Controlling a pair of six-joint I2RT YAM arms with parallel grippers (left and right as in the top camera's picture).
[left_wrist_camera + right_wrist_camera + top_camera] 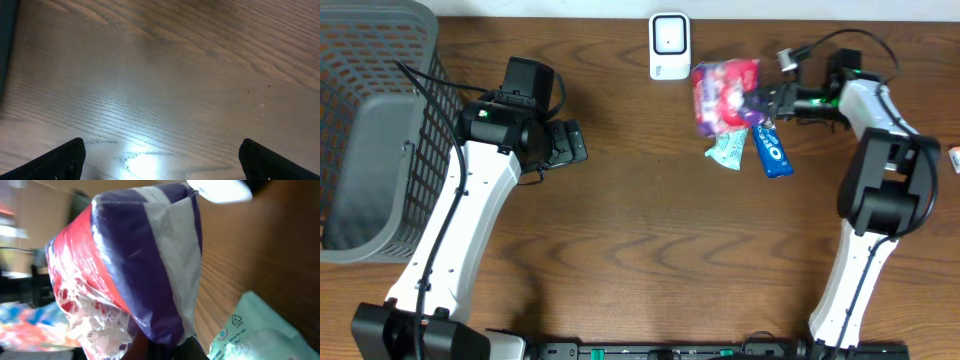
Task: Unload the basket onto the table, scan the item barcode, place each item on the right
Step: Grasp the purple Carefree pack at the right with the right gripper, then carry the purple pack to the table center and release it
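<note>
The item, a red and purple snack bag (pixel 723 92), is lifted just right of the white scanner (pixel 669 45) at the table's back edge. My right gripper (pixel 765 103) is shut on the bag's right end. The right wrist view is filled by the bag (pixel 135 265), pinched low down by the right gripper (pixel 170 349), with the scanner (pixel 220 190) at the top. No barcode shows in any view. My left gripper (pixel 578 143) hangs open over bare wood, its fingertips (pixel 65 157) wide apart with nothing between them.
A teal packet (pixel 728 150) and a blue Oreo packet (pixel 773 148) lie under the held bag; the teal packet (pixel 255 330) also shows in the right wrist view. A grey wire basket (pixel 375 130) stands at the far left.
</note>
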